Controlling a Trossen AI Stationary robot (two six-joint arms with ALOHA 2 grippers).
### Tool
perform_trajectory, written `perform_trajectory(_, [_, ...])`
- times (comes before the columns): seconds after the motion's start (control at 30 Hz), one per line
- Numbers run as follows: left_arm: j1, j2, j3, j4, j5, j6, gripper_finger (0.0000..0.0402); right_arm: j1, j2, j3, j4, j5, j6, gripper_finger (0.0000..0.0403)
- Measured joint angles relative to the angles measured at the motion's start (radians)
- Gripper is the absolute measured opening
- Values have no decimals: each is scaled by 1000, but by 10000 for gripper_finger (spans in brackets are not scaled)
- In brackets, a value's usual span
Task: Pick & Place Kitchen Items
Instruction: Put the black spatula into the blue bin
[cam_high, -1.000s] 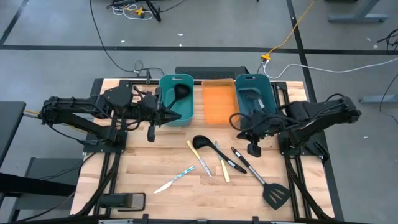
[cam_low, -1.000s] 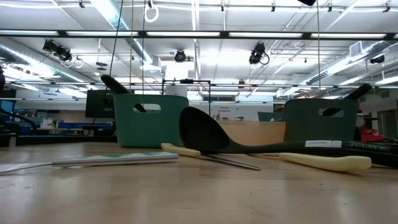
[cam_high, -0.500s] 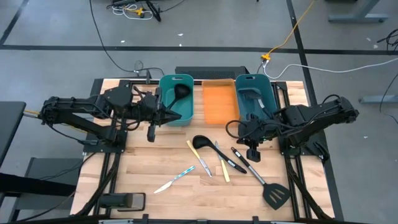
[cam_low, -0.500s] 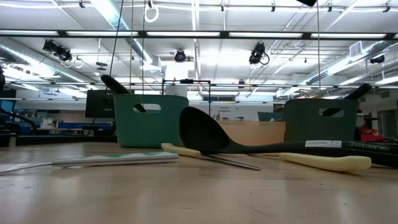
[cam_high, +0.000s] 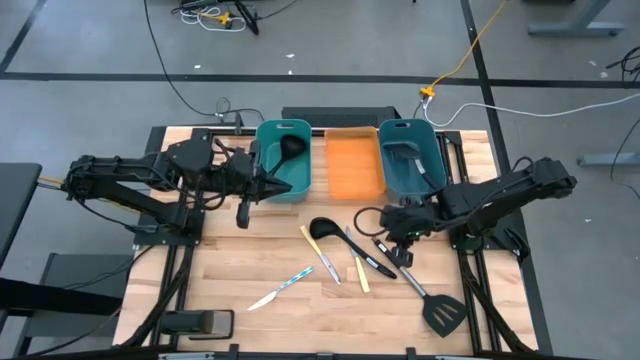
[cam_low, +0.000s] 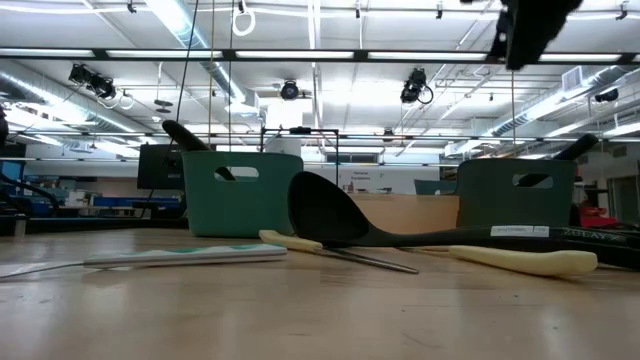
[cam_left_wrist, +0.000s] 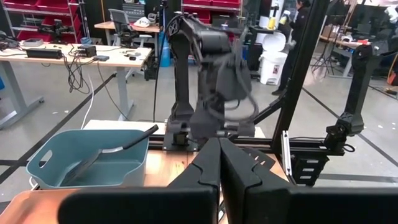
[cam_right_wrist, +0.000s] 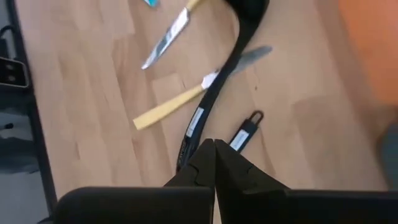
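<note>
Desk (cam_high: 230, 265): pale wood planks; it carries everything below, and I place each thing by the orange tray.
Orange tray (cam_high: 352, 167): flat at the far middle of the desk, between the two bins.
Left teal bin (cam_high: 283, 160): a little left of the tray; a black ladle (cam_high: 292, 147) lies inside it.
Right teal bin (cam_high: 410, 160): just beside the tray's right edge; a black utensil handle (cam_high: 428, 175) leans in it.
Black spatula (cam_high: 428, 298): well to the near right of the tray, its blade at the near end.
Black spoon (cam_high: 322, 229): just near of the tray, bowl toward the tray's near edge. In the low view its handle carries a white label I cannot read.
Spatula handle (cam_high: 377, 248): near of the tray's right corner; it has a white label, writing too small to read.
Pale yellow knives (cam_high: 361, 276): two of them, near of the tray, one left of the spoon, the other crossing under its handle.
Light-blue knife (cam_high: 283, 288): farthest from the tray, toward the near left.
My left jaws (cam_high: 244, 212): pressed fully together, holding nothing, over the near part of the left bin, a little left of the tray.
My right jaws (cam_high: 404, 254): fully closed and empty, above the spatula handle, near of the tray's right corner.
</note>
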Motion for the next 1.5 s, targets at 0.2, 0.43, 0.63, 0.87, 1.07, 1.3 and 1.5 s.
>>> perform_trajectory(0.2, [0,0,0,-1,0,0,4,0,0,-136,103,-21,90,2])
perform_trajectory(0.43, [0,0,0,-1,0,0,4,0,0,-246,155,-25,241,5])
perform_trajectory(0.63, [0,0,0,-1,0,0,3,0,0,-325,215,-26,376,9])
perform_trajectory(0.87, [0,0,0,-1,0,0,3,0,-1,-407,370,-16,409,5])
perform_trajectory(1.07, [0,0,0,-1,0,0,6,0,-1,-458,404,-9,460,8])
perform_trajectory(1.3, [0,0,0,-1,0,0,5,0,-1,-472,426,-21,458,8])
perform_trajectory(1.5, [0,0,0,-1,0,0,7,0,-1,-472,460,-43,457,13])
